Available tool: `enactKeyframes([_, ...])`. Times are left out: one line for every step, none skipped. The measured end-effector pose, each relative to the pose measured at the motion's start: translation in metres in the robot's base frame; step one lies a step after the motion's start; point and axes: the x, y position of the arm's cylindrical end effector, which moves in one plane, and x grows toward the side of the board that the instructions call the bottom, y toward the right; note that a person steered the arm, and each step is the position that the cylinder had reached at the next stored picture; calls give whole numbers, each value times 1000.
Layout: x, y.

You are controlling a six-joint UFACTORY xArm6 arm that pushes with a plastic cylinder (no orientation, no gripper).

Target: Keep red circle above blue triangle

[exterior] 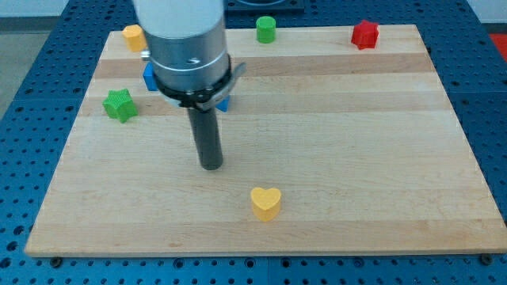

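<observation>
Blue blocks (148, 77) show only as slivers either side of the arm housing, so neither the blue triangle's heading nor its long axis can be read. No red circle is visible; it may be hidden. My tip (211, 166), with no gripper, rests on bare board above the yellow heart-shaped block (266, 203). Judged step: approach; next move requires locating both.
</observation>
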Motion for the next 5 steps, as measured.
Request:
enactKeyframes([-3,-24])
enactKeyframes([-17,-38])
enactKeyframes([-51,-38])
enactKeyframes([-83,-49])
enactKeyframes([-114,-72])
